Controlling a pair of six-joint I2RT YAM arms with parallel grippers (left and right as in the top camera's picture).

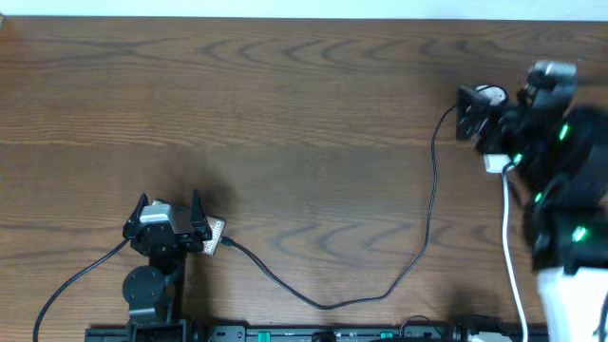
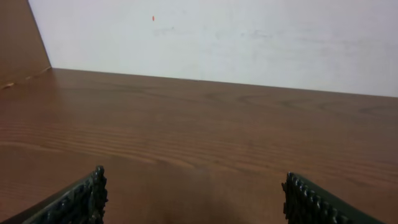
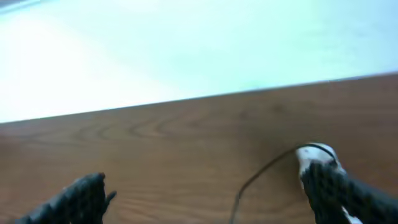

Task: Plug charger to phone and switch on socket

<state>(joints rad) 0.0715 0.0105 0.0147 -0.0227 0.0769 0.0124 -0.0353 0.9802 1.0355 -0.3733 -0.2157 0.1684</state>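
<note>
Charger [image 1: 323, 305] tip lies against the edge of the phone [image 1: 213, 234], just beside the left gripper [image 1: 169, 205], whose jaws stand wide apart and hold nothing. Whether the plug is fully seated cannot be told. Insertion appears complete or nearly so, which leaves the switching step. The socket [image 1: 494, 162] sits at the far right, mostly hidden under the right arm [image 1: 568, 161]. The right gripper [image 3: 202, 180] is likewise spread wide and empty. The next move calls for pressing one small switch, which is not visible here. No lettering is legible.

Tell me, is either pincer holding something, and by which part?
Nothing. The left pincer and the right pincer both stand open and empty.
</note>
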